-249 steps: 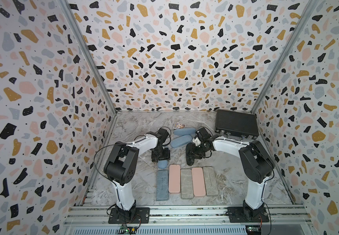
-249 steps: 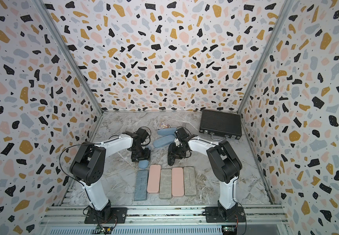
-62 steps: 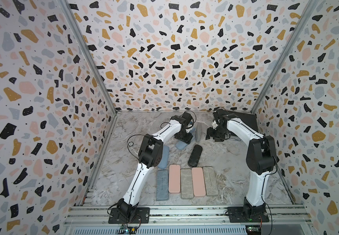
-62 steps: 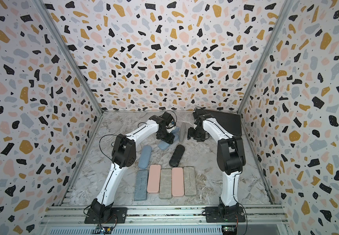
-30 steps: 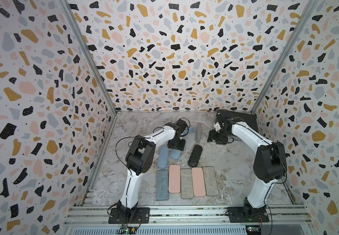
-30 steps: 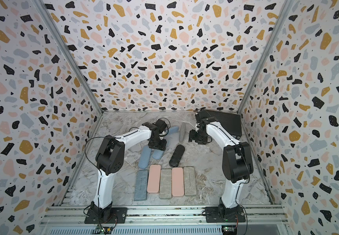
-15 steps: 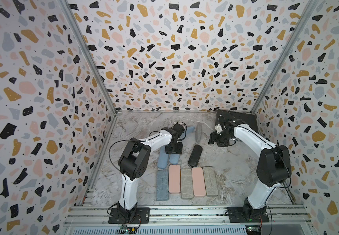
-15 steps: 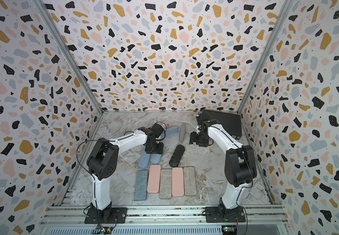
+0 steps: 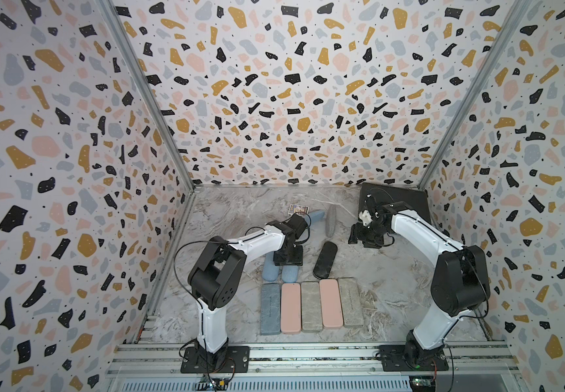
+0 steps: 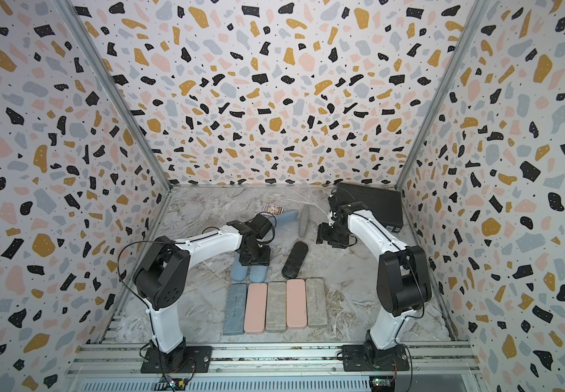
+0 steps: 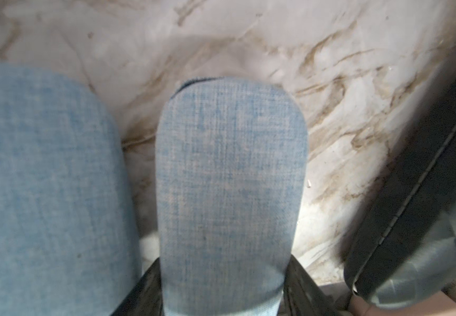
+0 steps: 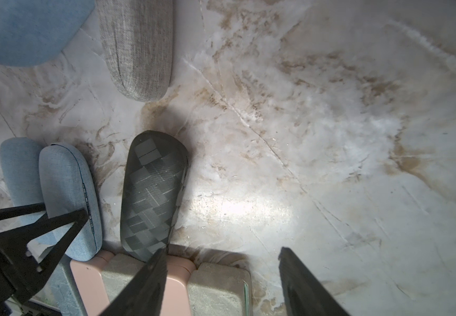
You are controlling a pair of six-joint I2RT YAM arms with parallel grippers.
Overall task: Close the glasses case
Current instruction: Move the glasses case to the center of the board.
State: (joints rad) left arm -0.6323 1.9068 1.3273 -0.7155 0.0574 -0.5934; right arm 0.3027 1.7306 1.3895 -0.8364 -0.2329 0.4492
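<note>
A light blue fabric glasses case (image 11: 229, 191) sits lid-down and closed between the black fingers of my left gripper (image 11: 222, 295), which is shut on its two long sides. In both top views this case (image 9: 289, 274) (image 10: 259, 273) lies on the marble floor under the left gripper (image 9: 287, 259) (image 10: 255, 258), right beside a second light blue case (image 9: 270, 271). The right wrist view shows the held case (image 12: 68, 197) with its hinge seam. My right gripper (image 9: 364, 237) (image 12: 224, 254) hangs open above bare floor, holding nothing.
A black woven case (image 9: 325, 259) lies between the arms. A blue case (image 9: 315, 215) and a grey case (image 9: 331, 220) lie at the back, near a small card (image 9: 297, 209). Several flat cases (image 9: 310, 307) form a row in front. A black box (image 9: 396, 200) fills the back right corner.
My left gripper has carried the light blue case from the back toward the front, down beside the other blue case. The right gripper has drawn up and away and opened wider.
</note>
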